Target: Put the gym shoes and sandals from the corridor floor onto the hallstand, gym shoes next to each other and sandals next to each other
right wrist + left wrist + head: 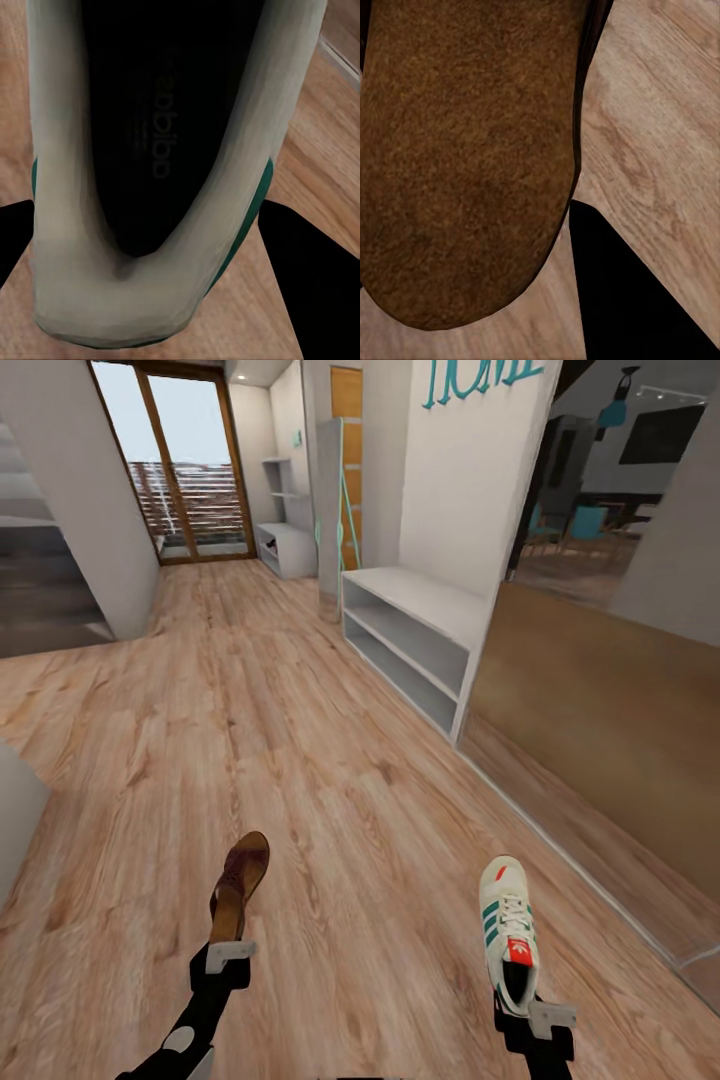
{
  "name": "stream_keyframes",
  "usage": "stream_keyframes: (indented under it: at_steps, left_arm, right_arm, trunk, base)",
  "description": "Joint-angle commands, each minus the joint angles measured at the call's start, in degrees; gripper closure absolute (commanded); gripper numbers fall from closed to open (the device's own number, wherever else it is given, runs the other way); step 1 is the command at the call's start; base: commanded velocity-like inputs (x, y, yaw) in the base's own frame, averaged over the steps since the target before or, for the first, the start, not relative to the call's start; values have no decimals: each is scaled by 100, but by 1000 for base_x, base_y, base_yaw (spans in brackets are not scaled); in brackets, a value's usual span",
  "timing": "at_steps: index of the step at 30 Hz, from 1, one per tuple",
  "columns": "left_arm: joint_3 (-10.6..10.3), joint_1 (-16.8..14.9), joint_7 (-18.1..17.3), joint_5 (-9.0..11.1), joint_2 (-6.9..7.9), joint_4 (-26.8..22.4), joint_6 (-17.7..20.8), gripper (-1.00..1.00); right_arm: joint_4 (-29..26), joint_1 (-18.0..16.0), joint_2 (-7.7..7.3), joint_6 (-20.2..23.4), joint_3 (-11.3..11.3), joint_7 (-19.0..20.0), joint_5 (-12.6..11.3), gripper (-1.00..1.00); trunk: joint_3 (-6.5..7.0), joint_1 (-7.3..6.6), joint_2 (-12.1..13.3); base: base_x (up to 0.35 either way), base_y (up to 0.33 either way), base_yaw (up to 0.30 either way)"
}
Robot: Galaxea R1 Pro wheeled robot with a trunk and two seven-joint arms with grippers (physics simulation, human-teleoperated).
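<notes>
Sneaker (509, 935) and sandal (240, 885), toes forward.

**Colours in the corridor**

The sandal (239, 888) is brown. The sneaker (508, 933) is cream-white with green side stripes, a red-orange tongue label and a dark inside. The floor (300, 760) is light-brown wood grain; the shoe rack (415, 635) pale grey.

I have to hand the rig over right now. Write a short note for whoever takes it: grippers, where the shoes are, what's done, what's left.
Left gripper: shut on one sandal, held above the floor.
Right gripper: shut on one gym shoe, toe pointing ahead.
Hallstand is ahead on the right by the wall; no shoes visible on its bench top or shelves.
Done: one of each picked up.
Left: place both on the rack, then find the second sandal and gym shoe and pair them up.
</notes>
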Motion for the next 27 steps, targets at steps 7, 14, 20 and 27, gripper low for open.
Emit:
stream_keyframes:
  at_steps: [7, 14, 20, 27]
  left_arm:
    - [-49, -5, 57, 6, 1, -18, 13, 100]
    - [-53, -5, 32, -2, -5, -69, 14, 100]
    - [-48, -5, 35, -2, -5, -70, 17, 100]
    - [-47, -5, 43, -2, -5, -70, 13, 100]
  right_arm:
    - [-1, -1, -10, -14, 51, -33, -43, 100]
    - [-1, -2, -10, -14, 51, -33, -43, 100]
    - [-1, -2, -10, -14, 51, -33, -43, 100]
    - [1, -2, -10, -14, 51, -33, -43, 100]
  trunk:
    - [10, 2, -2]
    - [-25, 90, -162]
    - [-81, 200, -362]
    - [-42, 200, -362]
  base:
    - [285, 0, 259]
    - [17, 0, 238]
    - [0, 0, 229]
    - [0, 0, 227]
